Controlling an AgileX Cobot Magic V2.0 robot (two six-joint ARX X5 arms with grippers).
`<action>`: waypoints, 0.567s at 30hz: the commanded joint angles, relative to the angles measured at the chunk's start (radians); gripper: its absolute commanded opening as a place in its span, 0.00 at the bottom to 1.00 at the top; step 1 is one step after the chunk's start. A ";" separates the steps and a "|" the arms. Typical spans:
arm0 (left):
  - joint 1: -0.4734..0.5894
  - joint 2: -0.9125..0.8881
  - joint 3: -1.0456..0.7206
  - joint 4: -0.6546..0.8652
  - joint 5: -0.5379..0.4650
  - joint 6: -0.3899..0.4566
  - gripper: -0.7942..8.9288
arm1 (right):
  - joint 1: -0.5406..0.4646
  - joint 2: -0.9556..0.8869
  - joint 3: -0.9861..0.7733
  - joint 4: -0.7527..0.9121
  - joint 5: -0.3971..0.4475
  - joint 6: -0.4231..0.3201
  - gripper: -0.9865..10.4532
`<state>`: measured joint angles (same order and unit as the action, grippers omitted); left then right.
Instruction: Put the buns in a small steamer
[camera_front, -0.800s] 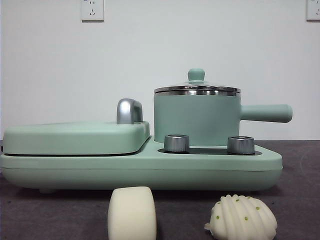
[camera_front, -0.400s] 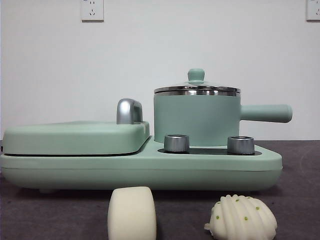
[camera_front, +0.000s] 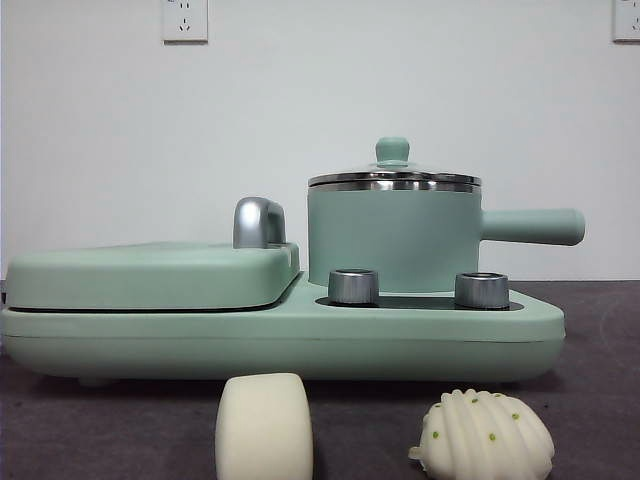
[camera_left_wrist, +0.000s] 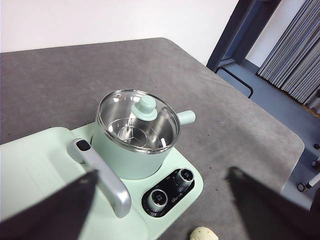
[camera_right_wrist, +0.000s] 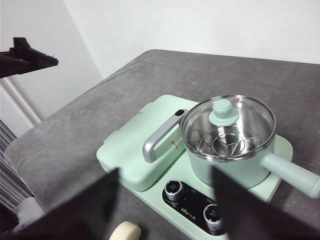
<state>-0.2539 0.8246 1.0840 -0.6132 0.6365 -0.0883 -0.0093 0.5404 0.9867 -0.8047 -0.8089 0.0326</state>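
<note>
Nearest in the front view, two buns lie on the dark grey worktop (camera_front: 120, 420), just apart from each other. The plain bun (camera_front: 264, 426) is a smooth cream block with rounded corners, standing on its side. Beside it, toward the pot-handle end of the appliance, sits the ridged bun (camera_front: 485, 435), shell-shaped, white, with raised ribs and tiny green dots. Both lie just in front of the mint-green cooker base (camera_front: 280, 340), not touching it.

On the base, two steel knobs (camera_front: 353, 286) stand at its front edge, below the small steamer (camera_front: 392, 238). The steamer is a mint-green cylindrical pot with a steel rim and a straight side handle (camera_front: 530, 226) pointing away from the griddle. Its lid (camera_front: 393, 178) is on, glass with a steel rim and a green knob (camera_front: 392, 150); through the glass the wrist views show a wire rack (camera_right_wrist: 227, 142) inside the steel bowl. Next to the pot is the flat griddle section (camera_front: 150, 275), closed, with a chrome handle (camera_front: 258, 222).

Behind everything is a white wall with outlets (camera_front: 185, 18).

The left gripper (camera_left_wrist: 160, 210) hangs high above the appliance, its fingers (camera_left_wrist: 47, 212) wide apart, holding and touching nothing. The right gripper (camera_right_wrist: 165, 210) hovers likewise over the base, fingers (camera_right_wrist: 75, 212) about half open, empty. Neither arm shows in the front view.
</note>
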 joint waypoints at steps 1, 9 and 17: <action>-0.004 0.006 0.022 0.007 0.011 0.016 0.61 | 0.000 0.006 0.014 0.004 -0.002 -0.007 0.50; -0.004 0.016 0.022 0.013 0.011 0.004 0.59 | 0.000 0.006 0.014 0.004 -0.003 -0.007 0.51; -0.015 0.135 0.039 0.013 0.011 -0.019 0.59 | 0.000 0.006 0.014 0.003 -0.003 -0.007 0.51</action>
<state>-0.2607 0.9405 1.0943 -0.6071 0.6365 -0.0982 -0.0093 0.5404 0.9867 -0.8047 -0.8093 0.0326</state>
